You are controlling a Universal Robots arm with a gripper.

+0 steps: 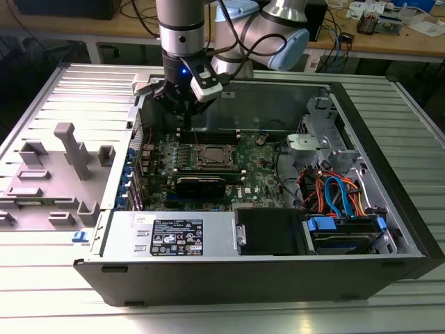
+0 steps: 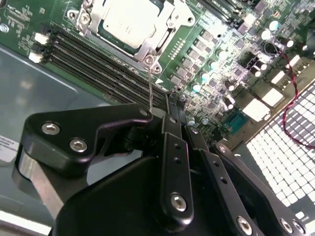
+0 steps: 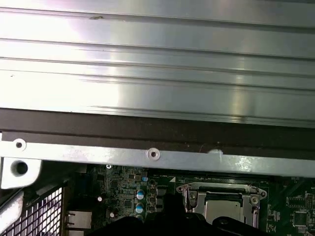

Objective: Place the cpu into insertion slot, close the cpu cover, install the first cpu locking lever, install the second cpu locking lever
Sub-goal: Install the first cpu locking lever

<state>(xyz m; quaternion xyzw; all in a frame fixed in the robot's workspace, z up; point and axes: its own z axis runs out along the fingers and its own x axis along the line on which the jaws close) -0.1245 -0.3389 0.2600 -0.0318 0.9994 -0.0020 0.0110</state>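
Gripper (image 1: 183,124) hangs on its arm inside the open computer case (image 1: 243,282), fingers drawn together, low over the far part of the motherboard (image 1: 261,163). Going across the exterior view from its left: a grey fixture (image 1: 66,149) with upright posts lies on the slatted table (image 1: 208,316) at about nine o'clock from the gripper, outside the case; a silvery power supply (image 1: 167,233) runs along the near wall at about six o'clock; a black card (image 1: 200,185) stands on the board just this side of the socket; blue and orange cables (image 1: 334,195) crowd the drive bay at about four o'clock, well apart from the gripper. The insertion slot (image 1: 212,154) sits near the gripper at about five o'clock. In the second wrist view the cpu (image 2: 130,22) lies in it, silvery top up, with the cpu cover (image 2: 162,43) folded flat around it. The long black memory slots (image 2: 98,61) lie between the socket and the fingertips (image 2: 170,105). A thin wire locking lever (image 2: 150,83) rises from the socket's corner to just beside the fingertips; whether they pinch it cannot be told
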